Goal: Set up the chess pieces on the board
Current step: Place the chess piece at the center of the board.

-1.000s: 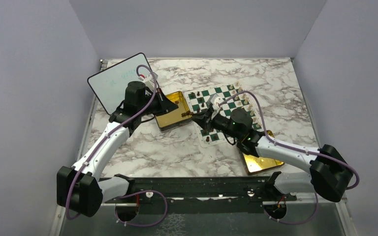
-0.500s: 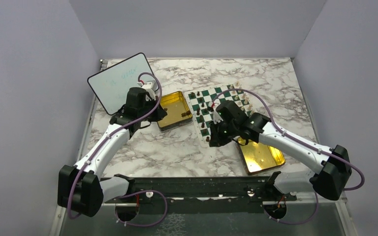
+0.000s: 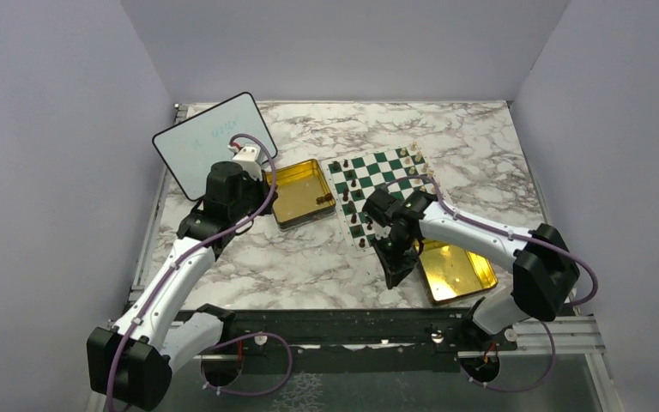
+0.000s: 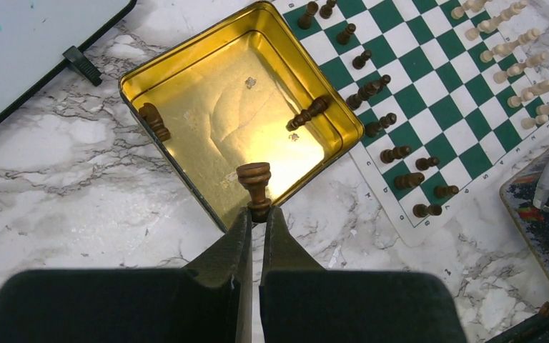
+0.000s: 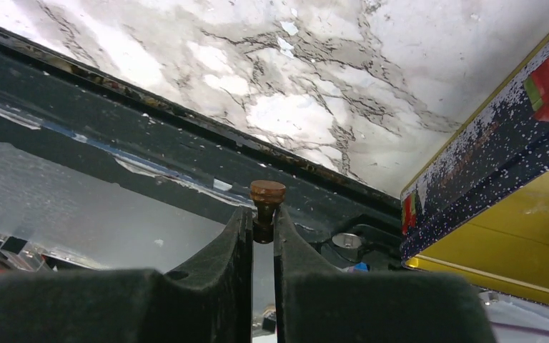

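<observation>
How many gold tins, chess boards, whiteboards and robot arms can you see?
Gold tins: 2, left tin and right tin
Chess board: 1
Whiteboard: 1
Robot arms: 2, left arm and right arm
Total: 6

No fully legible text. Whiteboard (image 3: 210,142): faint teal handwriting near its top edge, too faint to read. Board (image 3: 386,163): nothing legible on the white border. Tin (image 5: 500,150): red-and-green print on its speckled side, no words made out.
</observation>
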Tool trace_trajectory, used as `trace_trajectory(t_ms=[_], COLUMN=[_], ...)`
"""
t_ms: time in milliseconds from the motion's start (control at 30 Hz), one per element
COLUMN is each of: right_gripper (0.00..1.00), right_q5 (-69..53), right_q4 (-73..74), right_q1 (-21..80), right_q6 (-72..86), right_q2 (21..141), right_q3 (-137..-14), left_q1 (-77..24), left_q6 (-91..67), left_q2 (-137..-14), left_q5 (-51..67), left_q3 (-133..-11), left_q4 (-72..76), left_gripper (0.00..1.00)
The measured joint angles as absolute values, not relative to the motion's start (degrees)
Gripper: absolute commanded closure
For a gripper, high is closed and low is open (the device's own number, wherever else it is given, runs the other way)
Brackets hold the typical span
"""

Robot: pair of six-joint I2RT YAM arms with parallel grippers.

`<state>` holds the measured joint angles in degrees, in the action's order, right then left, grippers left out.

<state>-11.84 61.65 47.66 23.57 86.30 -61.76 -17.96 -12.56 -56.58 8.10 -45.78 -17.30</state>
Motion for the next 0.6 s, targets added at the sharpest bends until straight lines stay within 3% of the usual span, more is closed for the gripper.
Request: trace_trajectory(t_ms=[600], right_gripper=[0.97], right_q5=[-11.62], right_q4=[63.33], right_q1=[51.83], right_q6=[18.61], right_q2=[97.54], right_q3=[-64.73], left_q1=[-17.96], left_q6=[-10.15], left_q2=[-54.54], left_q5=[2.46], left_q3=[-45.6], left_q4=[-19.51], left_gripper=[1.0])
